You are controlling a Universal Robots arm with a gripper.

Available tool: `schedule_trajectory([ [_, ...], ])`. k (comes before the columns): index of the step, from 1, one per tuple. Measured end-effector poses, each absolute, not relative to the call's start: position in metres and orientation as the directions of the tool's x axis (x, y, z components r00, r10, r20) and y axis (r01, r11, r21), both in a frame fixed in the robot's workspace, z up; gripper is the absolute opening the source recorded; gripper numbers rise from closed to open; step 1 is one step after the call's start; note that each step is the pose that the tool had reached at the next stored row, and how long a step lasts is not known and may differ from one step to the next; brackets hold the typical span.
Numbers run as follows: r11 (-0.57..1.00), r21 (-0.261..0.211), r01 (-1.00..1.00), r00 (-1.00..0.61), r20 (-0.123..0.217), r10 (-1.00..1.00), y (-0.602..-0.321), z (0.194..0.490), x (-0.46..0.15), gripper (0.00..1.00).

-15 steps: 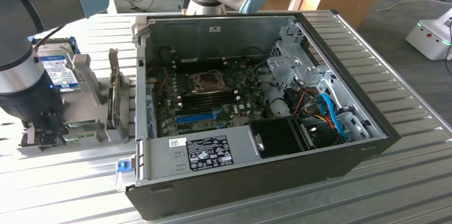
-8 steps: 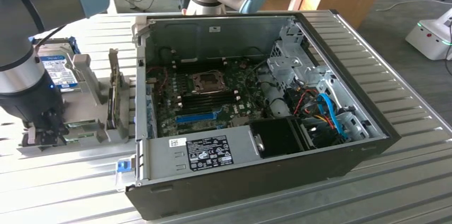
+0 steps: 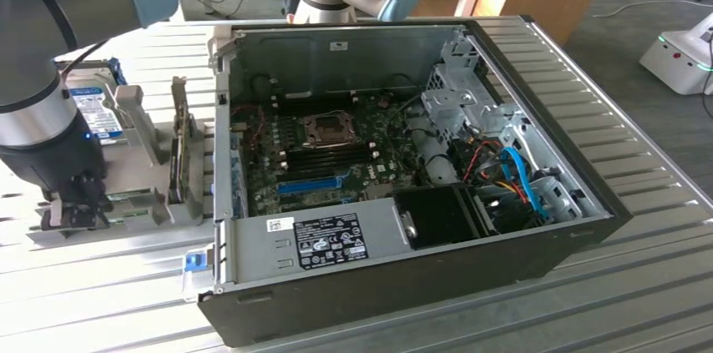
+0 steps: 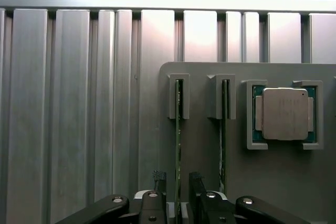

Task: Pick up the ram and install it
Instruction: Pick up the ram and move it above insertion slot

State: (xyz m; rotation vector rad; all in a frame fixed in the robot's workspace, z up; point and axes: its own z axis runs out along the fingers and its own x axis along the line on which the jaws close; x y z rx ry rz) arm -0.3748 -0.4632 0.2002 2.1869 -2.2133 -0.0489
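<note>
Gripper [image 4: 177, 182]: fingers narrowly parted, straddling the ram [image 4: 178, 145], which stands on edge in grey holder [image 4: 199, 150]. Wrist view adds neighbouring CPU [image 4: 286, 114]; exterior view adds open computer case [image 3: 446, 286] beside holder.

No wording is coming through legibly. A black label [image 3: 326, 242] is sitting on the grey panel [image 3: 254, 259] of the case, carrying white print and small round marks too fine to read. A smaller sticker [image 3: 279, 224] is sitting just beside it, equally unreadable. The drive [image 3: 98, 119] is showing a blue-and-white face with blurred lines. The CPU [image 4: 285, 113] is bearing faint marks that cannot be made out
</note>
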Motion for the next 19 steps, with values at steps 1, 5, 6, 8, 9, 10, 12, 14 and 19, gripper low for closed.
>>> schedule_trajectory([
  [1,0.012,0.043,-0.999,-0.012,-0.001,-1.0,-0.4633,0.2003,-0.3739,0.31],
  [5,0.012,0.043,-0.999,-0.012,-0.001,-1.0,-0.4633,0.2003,-0.3708,0.31],
  [6,0.012,0.043,-0.999,-0.012,-0.001,-1.0,-0.4632,0.2002,-0.3701,0.31],
  [8,0.012,0.043,-0.999,-0.012,-0.001,-1.0,-0.4633,0.2003,-0.3689,0.31],
  [9,0.012,0.043,-0.999,-0.012,-0.001,-1.0,-0.4633,0.2003,-0.3683,0.31],
  [10,0.012,0.043,-0.999,-0.012,-0.001,-1.0,-0.4632,0.2003,-0.3678,0.31],
  [12,0.012,0.043,-0.999,-0.012,-0.001,-1.0,-0.4632,0.2003,-0.3667,0.31],
  [14,0.012,0.043,-0.999,-0.012,-0.001,-1.0,-0.4632,0.2002,-0.3661,0.31],
  [19,0.012,0.043,-0.999,-0.012,-0.001,-1.0,-0.4633,0.1995,-0.3659,0.31],
])
